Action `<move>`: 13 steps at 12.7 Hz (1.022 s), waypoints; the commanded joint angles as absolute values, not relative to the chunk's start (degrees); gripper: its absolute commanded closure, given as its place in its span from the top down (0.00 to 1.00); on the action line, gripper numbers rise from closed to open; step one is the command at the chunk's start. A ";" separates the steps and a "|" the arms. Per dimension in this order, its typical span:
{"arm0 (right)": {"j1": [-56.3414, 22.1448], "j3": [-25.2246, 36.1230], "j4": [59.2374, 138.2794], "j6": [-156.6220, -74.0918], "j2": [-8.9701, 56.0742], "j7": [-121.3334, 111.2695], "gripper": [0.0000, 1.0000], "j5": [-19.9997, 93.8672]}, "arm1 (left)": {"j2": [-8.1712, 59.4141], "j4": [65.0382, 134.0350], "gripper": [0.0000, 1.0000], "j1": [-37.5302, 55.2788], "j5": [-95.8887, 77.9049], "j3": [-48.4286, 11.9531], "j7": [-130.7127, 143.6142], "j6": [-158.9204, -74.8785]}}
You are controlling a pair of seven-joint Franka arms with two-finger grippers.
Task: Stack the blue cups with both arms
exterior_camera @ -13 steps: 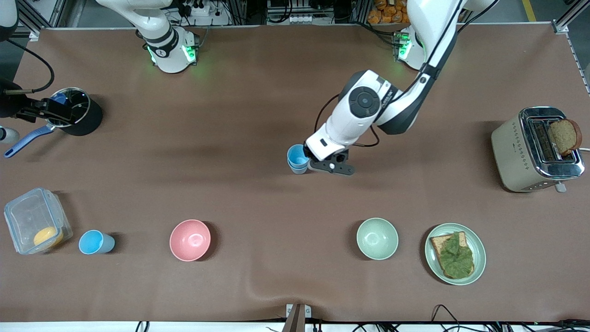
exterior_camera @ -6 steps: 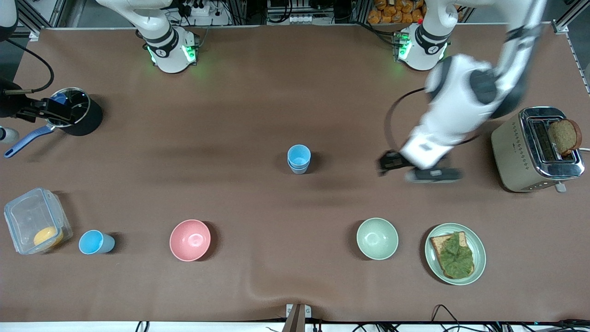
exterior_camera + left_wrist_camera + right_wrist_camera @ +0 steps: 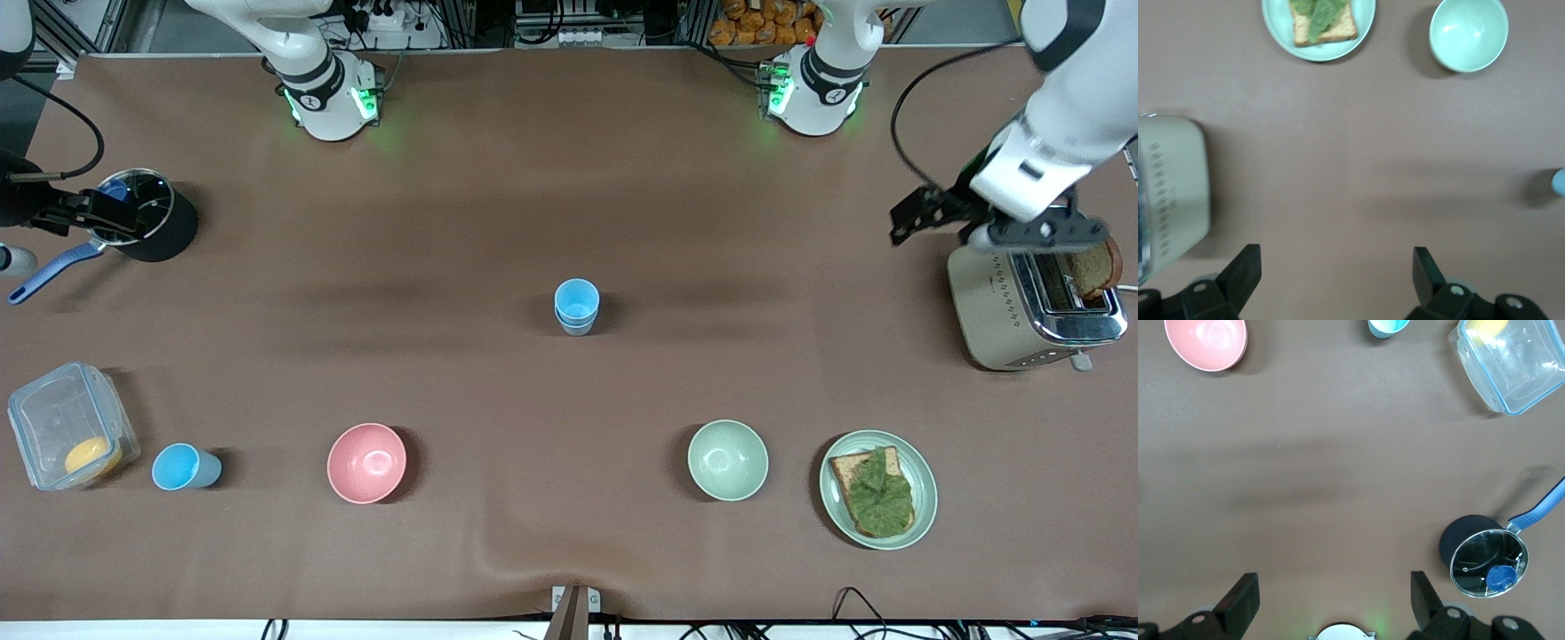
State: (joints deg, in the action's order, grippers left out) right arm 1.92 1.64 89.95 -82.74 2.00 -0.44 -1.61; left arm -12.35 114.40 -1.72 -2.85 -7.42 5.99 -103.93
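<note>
Two blue cups (image 3: 576,307) stand nested, one in the other, at the middle of the table; an edge of them shows in the left wrist view (image 3: 1559,181). A third blue cup (image 3: 184,467) stands alone beside the clear container; it also shows in the right wrist view (image 3: 1388,327). My left gripper (image 3: 910,220) is open and empty, up in the air over bare table beside the toaster; its jaws stand wide apart in the left wrist view (image 3: 1335,270). My right gripper (image 3: 1335,597) is open and empty, waiting high beside the black pot, at the left edge of the front view.
A toaster (image 3: 1031,289) with bread stands at the left arm's end. A pale green bowl (image 3: 727,460), a plate with toast and lettuce (image 3: 877,489) and a pink bowl (image 3: 366,462) lie nearer the front camera. A clear container (image 3: 67,427) and a black pot (image 3: 147,218) are at the right arm's end.
The left gripper has left the nested cups and swung up and away toward the toaster. The nested cups stay standing. The right arm has not moved.
</note>
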 commanded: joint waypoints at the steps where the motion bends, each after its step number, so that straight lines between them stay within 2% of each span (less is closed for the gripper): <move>1: 3.16 0.62 90.09 -82.44 1.58 -0.70 1.00 -2.64 | -14.24 111.99 1.00 -2.72 -1.23 -8.35 7.73 -97.94; 6: 3.34 0.62 90.18 -82.44 1.58 -0.70 1.00 -2.64 | -2.04 94.33 1.00 -0.98 -0.36 -6.17 9.58 -92.73; 8: 3.52 0.62 90.18 -82.44 1.58 -0.70 1.00 -2.55 | -1.67 93.26 1.00 5.08 -0.96 2.60 8.79 -92.46; 10: 3.52 0.61 90.18 -82.44 1.58 -0.70 1.00 -2.55 | -0.88 87.75 1.00 5.10 -1.05 3.16 8.79 -88.00; 13: 3.52 0.62 90.18 -82.44 1.58 -0.70 1.00 -2.55 | -0.71 86.57 1.00 4.93 -0.96 3.08 9.14 -86.84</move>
